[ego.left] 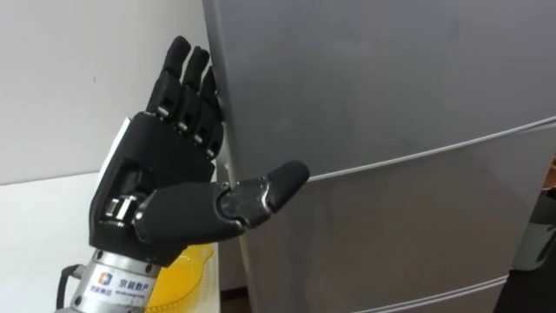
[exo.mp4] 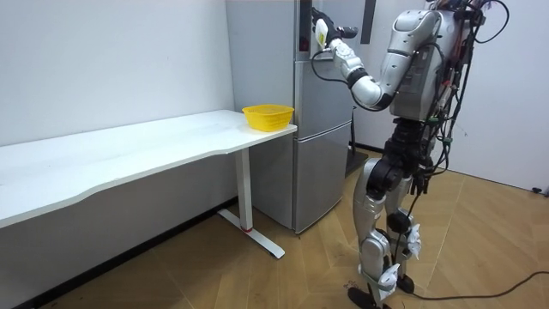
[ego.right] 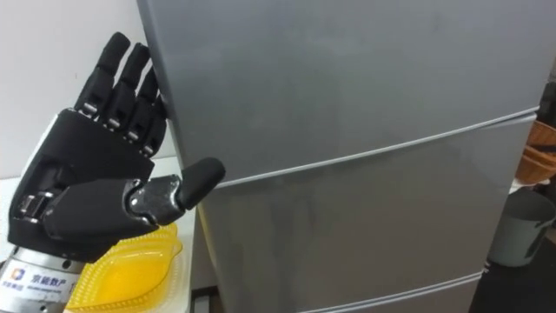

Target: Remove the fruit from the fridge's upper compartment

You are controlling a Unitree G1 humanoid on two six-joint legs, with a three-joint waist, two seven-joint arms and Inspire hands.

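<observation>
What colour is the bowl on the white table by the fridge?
Yellow; the bowl shows best in the room view.

The fridge stands right before me, with the table at its left side, along the wall. A bowl sits on the table's end next to the fridge. My left hand is up at the fridge's left edge, above the bowl, fingers straight and the thumb reaching across the door front.

robot hand: 1
fridge: 1, just beside the robot hand
yellow bowl: 1, below the robot hand
desk: 1
</observation>
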